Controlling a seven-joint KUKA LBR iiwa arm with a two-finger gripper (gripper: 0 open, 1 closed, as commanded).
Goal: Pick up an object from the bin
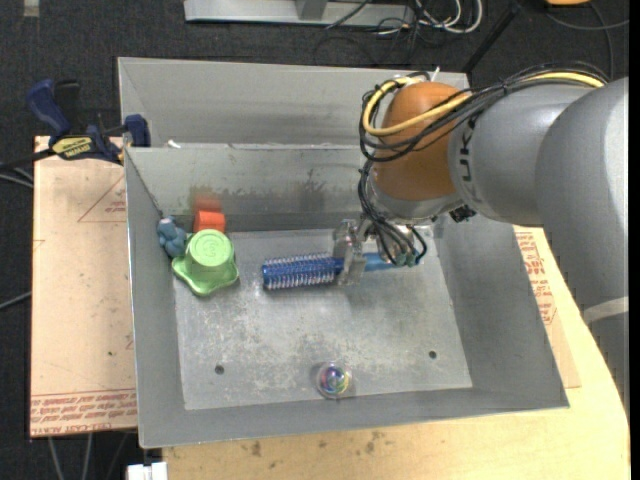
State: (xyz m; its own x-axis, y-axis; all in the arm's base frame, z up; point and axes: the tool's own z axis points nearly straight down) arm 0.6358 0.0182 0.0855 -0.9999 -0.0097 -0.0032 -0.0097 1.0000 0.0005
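Claw [352, 253] is sitting low at bin centre, right on the blue brush [300, 271], at the neck where the bristle head is meeting the handle. Open or clamped: cannot tell, the wrist is blocking that part.

Brush is lying flat on the bin [300, 358] floor, long axis running roughly 9-to-3 o'clock. Bristle head is pointing to 9; handle end is poking out toward 3, past the claw.

Judgement: grasp step is in hand. Doing it well is meaning closing across the narrow neck, square to the long axis, then lifting straight up. The head end is probably going to dip toward 9.

Green cup [210, 258] is standing at 9 o'clock, near the bristles but apart from them; worth keeping clear of it.
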